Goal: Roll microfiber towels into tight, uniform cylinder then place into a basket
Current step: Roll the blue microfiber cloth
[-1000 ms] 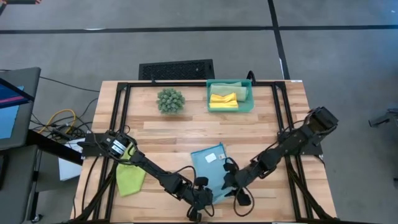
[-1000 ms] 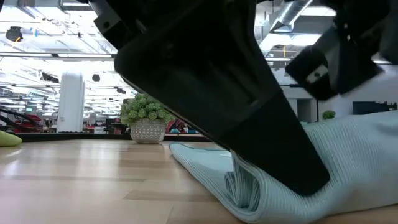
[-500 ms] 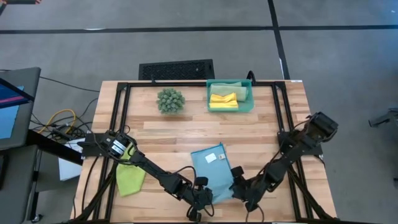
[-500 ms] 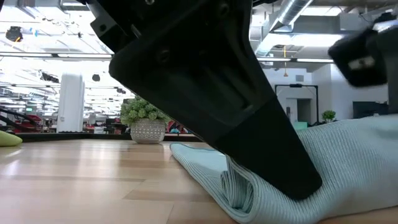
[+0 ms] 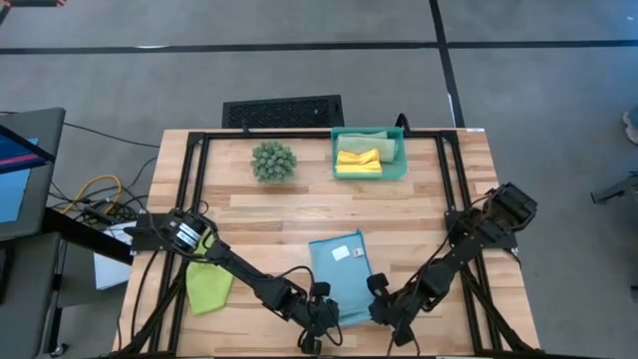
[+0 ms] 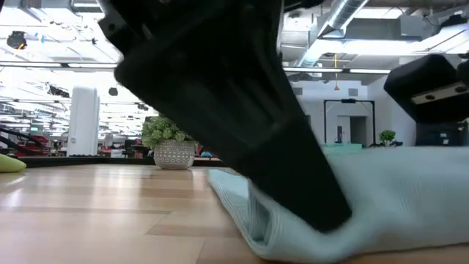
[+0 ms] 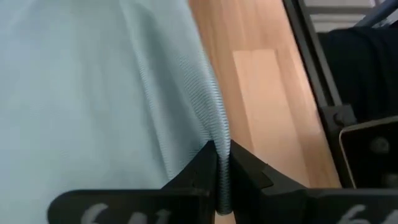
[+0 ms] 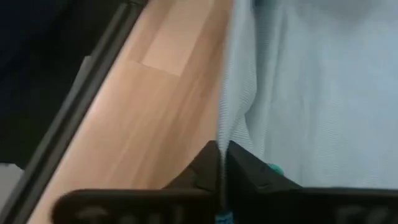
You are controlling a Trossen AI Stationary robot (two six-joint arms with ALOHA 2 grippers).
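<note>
The light blue towel point(image 5: 342, 275) lies flat on the wooden table point(image 5: 419, 209), near its front edge, between my two arms. At the back of the table sits the teal basket point(image 5: 403, 165), and in it are the yellow towel point(image 5: 358, 161) and, behind that, the sage green towel point(image 5: 365, 139). The lime green towel point(image 5: 208, 285) lies apart, by the table's left edge under my left arm.

My left gripper point(image 7: 221, 177) is pinched nearly closed on the blue towel's front left corner; the ribbed edge runs up between the fingers point(image 7: 202, 169). My right gripper point(image 8: 220, 163) is clamped the same way on the front right corner, the cloth edge caught between its fingers point(image 8: 244, 163).
</note>
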